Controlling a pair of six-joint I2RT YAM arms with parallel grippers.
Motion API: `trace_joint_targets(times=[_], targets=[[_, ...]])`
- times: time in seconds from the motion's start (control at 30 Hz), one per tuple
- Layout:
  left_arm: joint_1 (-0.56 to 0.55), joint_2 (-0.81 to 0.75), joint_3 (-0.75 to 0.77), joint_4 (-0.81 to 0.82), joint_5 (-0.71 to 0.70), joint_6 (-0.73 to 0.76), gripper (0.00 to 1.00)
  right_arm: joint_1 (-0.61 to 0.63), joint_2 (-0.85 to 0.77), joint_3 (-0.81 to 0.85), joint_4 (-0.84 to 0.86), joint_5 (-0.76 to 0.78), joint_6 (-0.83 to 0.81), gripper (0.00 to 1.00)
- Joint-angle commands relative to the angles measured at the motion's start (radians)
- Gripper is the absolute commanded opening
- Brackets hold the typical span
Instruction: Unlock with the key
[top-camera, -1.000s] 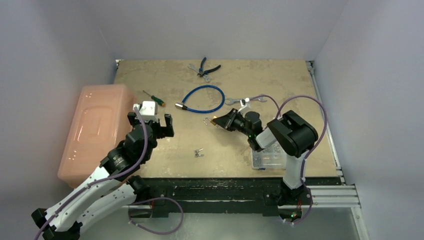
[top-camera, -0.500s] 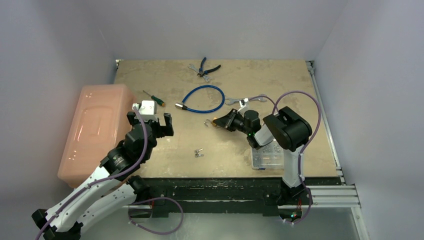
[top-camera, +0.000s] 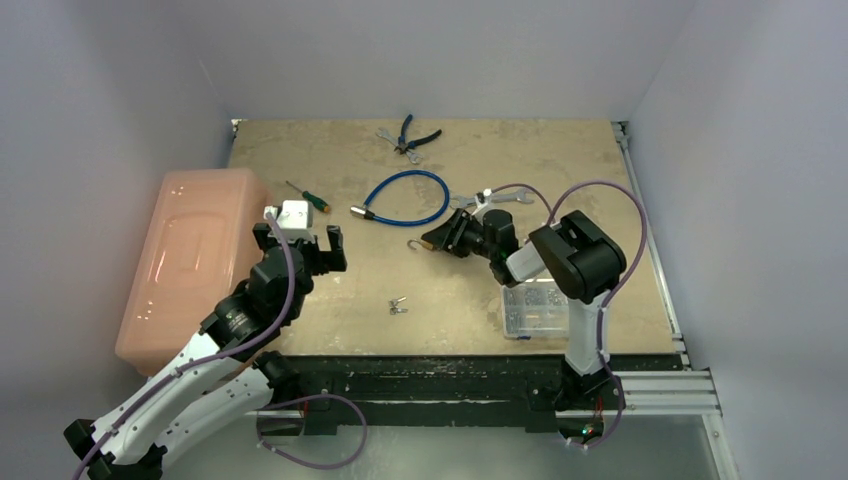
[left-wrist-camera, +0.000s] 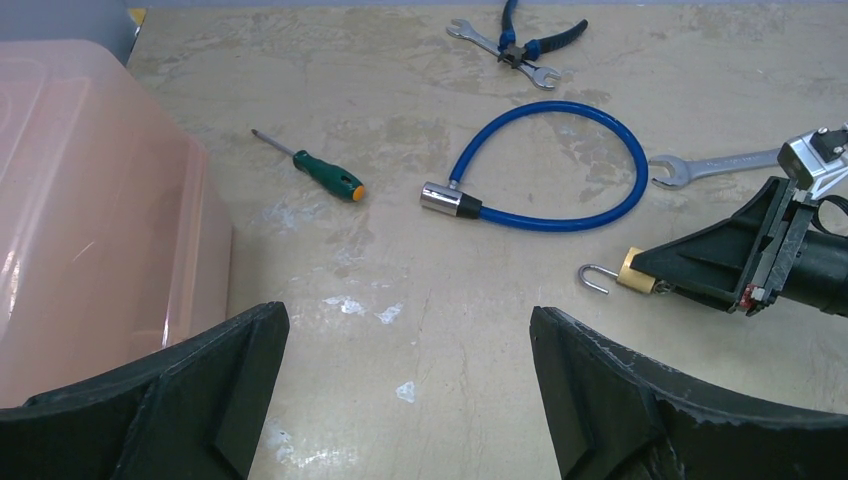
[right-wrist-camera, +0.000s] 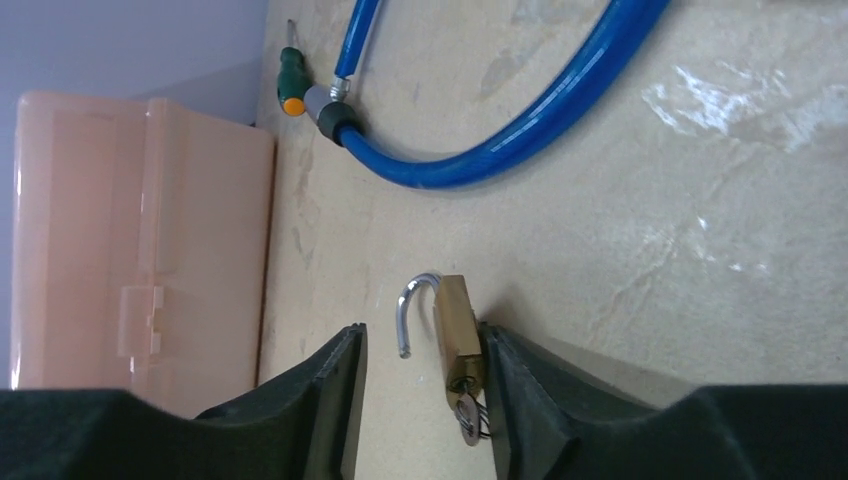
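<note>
The small brass padlock lies on the table with its silver shackle swung open. The tiny silver key sits in its keyhole. My right gripper is open around the padlock; the brass body rests against one finger and the other finger stands apart from the shackle. In the top view the padlock is at the tip of the right gripper. My left gripper is open and empty, held above the table left of centre. It sees the padlock to its right.
A pink plastic box stands at the left. A green screwdriver, a blue cable lock, pliers with a wrench and a long silver wrench lie behind. Spare small keys and a clear parts box are in front.
My right wrist has turned and its forearm has shifted a little toward the back. The padlock stays at the gripper's tip. The left arm has not moved.
</note>
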Motion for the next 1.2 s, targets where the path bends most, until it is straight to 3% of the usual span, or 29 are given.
trace_joint_targets(times=[0.0, 0.27, 0.37, 0.4, 0.43, 0.63, 0.97, 1.17], targets=[[0.008, -0.004, 0.009, 0.032, 0.003, 0.023, 0.98, -0.012, -0.068, 0.022, -0.16, 0.049, -0.076, 0.56], [0.014, -0.008, 0.01, 0.034, 0.012, 0.025, 0.99, -0.02, -0.228, 0.073, -0.502, 0.236, -0.245, 0.73], [0.017, -0.008, 0.008, 0.035, 0.015, 0.025, 0.98, -0.019, -0.279, 0.123, -0.664, 0.348, -0.292, 0.83], [0.018, -0.01, 0.008, 0.036, 0.018, 0.025, 0.99, -0.02, -0.291, 0.149, -0.723, 0.376, -0.304, 0.96], [0.02, -0.01, 0.009, 0.036, 0.018, 0.025, 0.99, -0.019, -0.299, 0.18, -0.785, 0.413, -0.309, 0.99], [0.027, -0.012, 0.01, 0.035, 0.022, 0.025, 0.99, -0.012, -0.308, 0.363, -1.053, 0.573, -0.304, 0.99], [0.037, -0.02, 0.011, 0.024, 0.008, 0.025, 0.99, 0.119, -0.146, 0.643, -1.17, 0.56, -0.367, 0.95], [0.038, -0.033, 0.01, 0.016, 0.002, 0.022, 0.99, 0.178, -0.005, 0.849, -1.24, 0.627, -0.262, 0.93]])
